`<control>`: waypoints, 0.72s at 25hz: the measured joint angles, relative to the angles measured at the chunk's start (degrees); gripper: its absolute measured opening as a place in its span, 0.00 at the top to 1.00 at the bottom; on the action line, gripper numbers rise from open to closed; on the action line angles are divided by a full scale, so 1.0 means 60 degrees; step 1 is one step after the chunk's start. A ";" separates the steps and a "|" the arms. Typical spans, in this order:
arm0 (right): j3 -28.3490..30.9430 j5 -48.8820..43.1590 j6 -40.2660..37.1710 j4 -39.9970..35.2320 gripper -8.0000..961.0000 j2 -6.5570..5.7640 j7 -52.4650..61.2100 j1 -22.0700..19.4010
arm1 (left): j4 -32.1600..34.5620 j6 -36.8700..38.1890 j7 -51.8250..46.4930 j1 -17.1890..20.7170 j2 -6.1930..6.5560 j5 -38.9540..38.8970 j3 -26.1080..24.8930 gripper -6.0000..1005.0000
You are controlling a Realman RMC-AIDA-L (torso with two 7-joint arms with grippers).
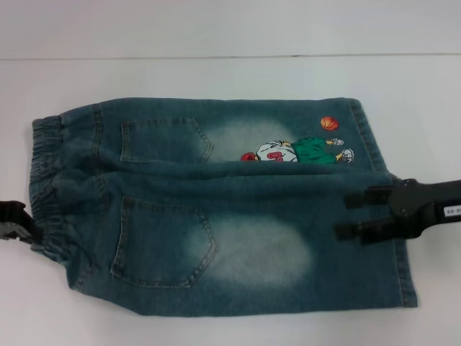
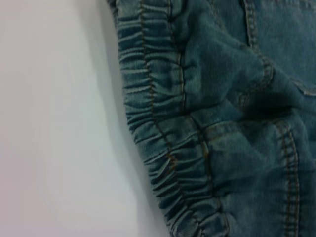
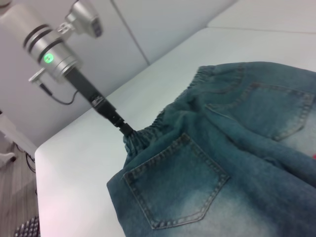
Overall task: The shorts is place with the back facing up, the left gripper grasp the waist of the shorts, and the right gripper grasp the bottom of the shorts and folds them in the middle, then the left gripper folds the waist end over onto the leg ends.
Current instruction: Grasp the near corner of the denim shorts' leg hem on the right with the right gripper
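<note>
Blue denim shorts (image 1: 238, 216) lie flat on the white table (image 1: 216, 72), back pockets up, elastic waist (image 1: 45, 187) to the left and leg ends to the right. The near leg overlaps the far leg and partly covers a cartoon patch (image 1: 295, 151). My left gripper (image 1: 25, 229) is at the near end of the waistband; in the right wrist view it (image 3: 127, 132) is shut on the bunched waistband of the shorts (image 3: 222, 163). My right gripper (image 1: 351, 214) is open above the near leg's bottom hem. The left wrist view shows waist elastic (image 2: 163, 128), stitched denim and the white table.
The table's corner edge (image 3: 49, 143) lies close behind the left arm (image 3: 54, 54), with floor beyond it. A seam between two table tops runs along the far side of the shorts.
</note>
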 joint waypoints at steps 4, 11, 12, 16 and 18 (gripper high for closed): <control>-0.0029 -0.0038 -0.0284 -0.0031 0.02 -0.0449 0.1090 0.0277 | 0.0222 0.0051 0.0001 -0.0006 -0.0015 -0.0109 0.0014 0.95; 0.0071 -0.0827 -0.1338 -0.1064 0.02 -0.0870 0.1462 0.0330 | 0.0450 0.0089 0.0010 -0.0015 -0.0031 -0.0221 0.0026 0.96; 0.0110 -0.1199 -0.1624 -0.1249 0.02 -0.0891 0.1481 0.0388 | 0.0462 0.0131 0.0029 -0.0040 -0.0031 -0.0238 0.0032 0.96; -0.0048 -0.2602 -0.2322 -0.1502 0.02 -0.0874 0.1550 0.0699 | 0.0465 0.0240 0.0053 -0.0149 -0.0009 -0.0240 0.0038 0.96; -0.0152 -0.3382 -0.2309 -0.1474 0.02 -0.0824 0.1607 0.0856 | 0.0473 0.0281 0.0060 -0.0200 0.0001 -0.0242 0.0035 0.96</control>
